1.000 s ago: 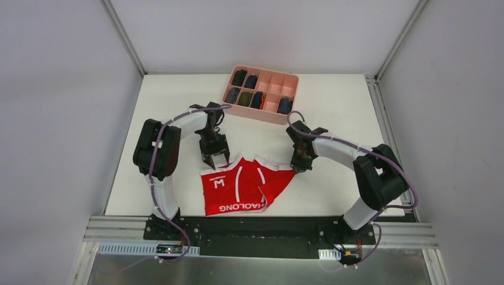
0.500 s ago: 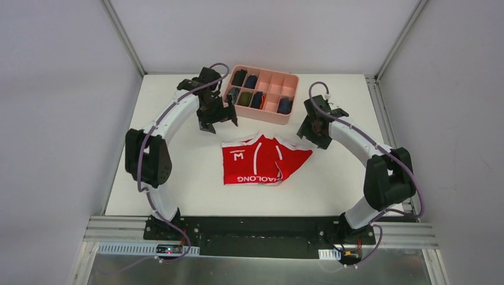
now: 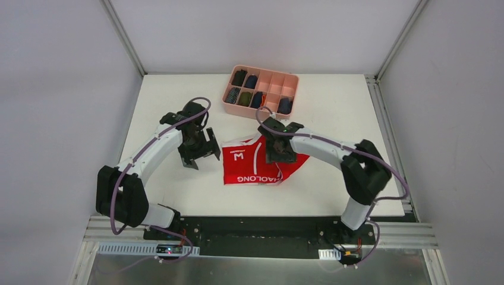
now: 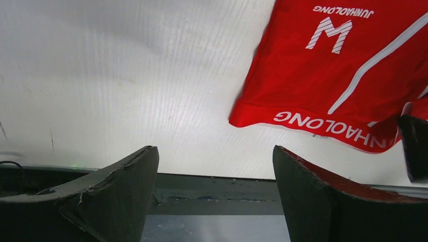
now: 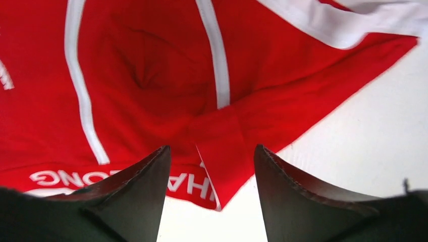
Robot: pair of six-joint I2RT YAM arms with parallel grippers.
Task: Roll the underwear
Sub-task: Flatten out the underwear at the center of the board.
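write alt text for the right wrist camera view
Red underwear with white stripes and partial white band lettering fills most of the frame, one corner folded over. The right gripper hangs open above its lower edge, dark fingers either side, white table to the right.

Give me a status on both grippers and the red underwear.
Left gripper open, beside the underwear, apart. Right gripper open over its folded right side. Underwear lying flat, not yet rolled. Pink tray behind, not touching.

Left arm (image 3: 151,155) and right arm (image 3: 324,146): white shells, chunky black joints (image 3: 134,202), thin purple cable (image 3: 112,202) along each. Matte black wedge fingers (image 4: 101,196), kinda scuffed up.
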